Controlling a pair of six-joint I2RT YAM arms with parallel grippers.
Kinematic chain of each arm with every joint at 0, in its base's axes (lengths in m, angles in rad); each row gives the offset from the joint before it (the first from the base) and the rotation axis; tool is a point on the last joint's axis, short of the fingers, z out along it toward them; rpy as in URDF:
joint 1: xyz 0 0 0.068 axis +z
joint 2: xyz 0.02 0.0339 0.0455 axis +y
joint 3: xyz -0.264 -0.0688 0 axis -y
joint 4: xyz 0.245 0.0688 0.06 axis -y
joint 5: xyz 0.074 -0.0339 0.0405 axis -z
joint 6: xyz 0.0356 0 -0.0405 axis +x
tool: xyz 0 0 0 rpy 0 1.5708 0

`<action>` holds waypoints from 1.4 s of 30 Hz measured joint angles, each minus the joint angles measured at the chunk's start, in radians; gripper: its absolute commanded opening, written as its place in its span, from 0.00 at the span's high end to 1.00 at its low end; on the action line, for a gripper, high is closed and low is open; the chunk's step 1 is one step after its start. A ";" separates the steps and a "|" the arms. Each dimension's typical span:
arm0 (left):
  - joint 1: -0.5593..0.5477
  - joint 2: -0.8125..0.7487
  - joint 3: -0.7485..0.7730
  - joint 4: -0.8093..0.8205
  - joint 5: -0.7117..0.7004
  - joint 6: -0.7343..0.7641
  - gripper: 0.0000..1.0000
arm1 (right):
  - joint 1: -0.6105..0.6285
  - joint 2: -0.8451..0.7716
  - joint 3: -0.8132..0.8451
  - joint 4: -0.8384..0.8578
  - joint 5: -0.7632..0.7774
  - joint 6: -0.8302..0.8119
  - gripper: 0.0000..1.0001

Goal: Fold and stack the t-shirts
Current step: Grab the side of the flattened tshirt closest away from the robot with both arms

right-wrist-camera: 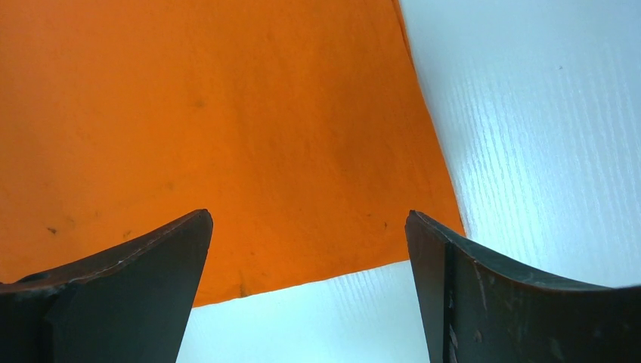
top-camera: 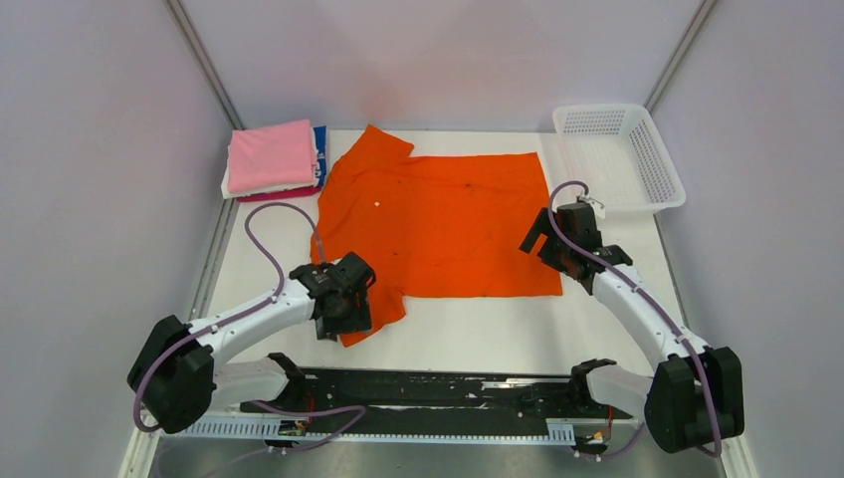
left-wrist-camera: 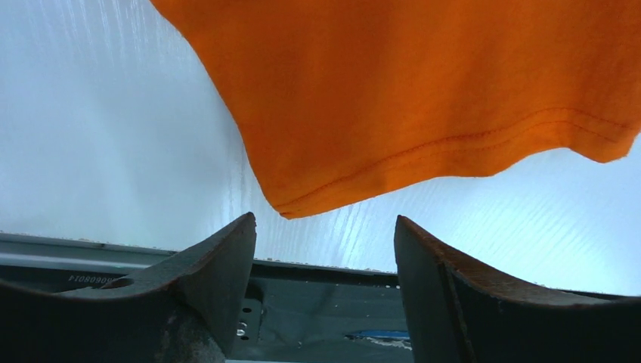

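A large bright orange t-shirt (top-camera: 438,224) lies spread flat in the middle of the white table. My left gripper (top-camera: 340,317) hovers over its near-left sleeve; in the left wrist view my left gripper (left-wrist-camera: 325,227) is open and empty, with the sleeve hem (left-wrist-camera: 423,98) just beyond the fingertips. My right gripper (top-camera: 545,247) is at the shirt's right edge; in the right wrist view my right gripper (right-wrist-camera: 310,219) is open and empty above the shirt's corner (right-wrist-camera: 249,151). A stack of folded shirts (top-camera: 271,156), pink on top with white, blue and red under it, sits at the back left.
A white plastic mesh basket (top-camera: 619,157) stands at the back right corner. Grey walls close in the table on the left, right and back. The black base rail (top-camera: 438,393) runs along the near edge.
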 measured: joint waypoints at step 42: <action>-0.019 0.023 -0.041 -0.019 0.079 -0.084 1.00 | -0.181 0.040 -0.182 -0.087 -0.094 0.135 0.38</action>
